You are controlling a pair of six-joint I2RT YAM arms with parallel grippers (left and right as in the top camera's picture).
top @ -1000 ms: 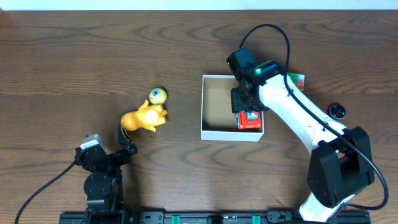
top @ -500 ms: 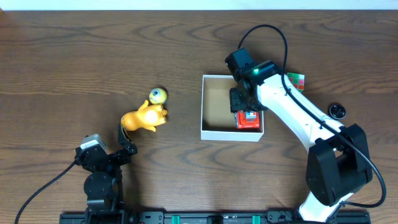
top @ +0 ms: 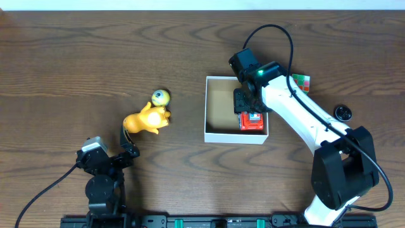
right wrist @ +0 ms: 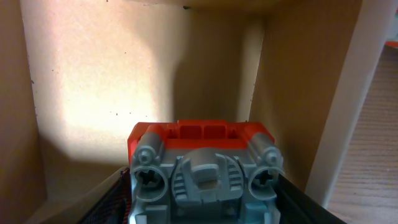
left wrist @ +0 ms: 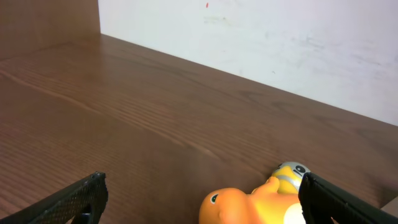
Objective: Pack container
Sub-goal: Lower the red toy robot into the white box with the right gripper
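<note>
The container [top: 235, 136], a square box with white walls and a brown inside, stands right of the table's middle. My right gripper [top: 248, 102] reaches down into its right half and is shut on a red and grey toy [top: 252, 121] low in the front right corner. In the right wrist view the toy [right wrist: 202, 168] sits between my fingers [right wrist: 202, 208], with the brown box wall [right wrist: 106, 62] beyond. An orange toy animal [top: 144, 121] and a yellow one-eyed ball [top: 161, 97] lie at the left. My left gripper [top: 126, 144] is open just before the orange toy [left wrist: 249, 205].
A multicoloured cube [top: 302, 82] lies behind the right arm, right of the box. A small black round object [top: 343, 113] lies further right. The yellow ball [left wrist: 291, 174] touches the orange toy's far side. A white wall [left wrist: 280, 43] bounds the table's far edge.
My right gripper has shifted slightly to the left inside the box, and the red toy has shifted with it. The left arm and the orange toy have not moved.
</note>
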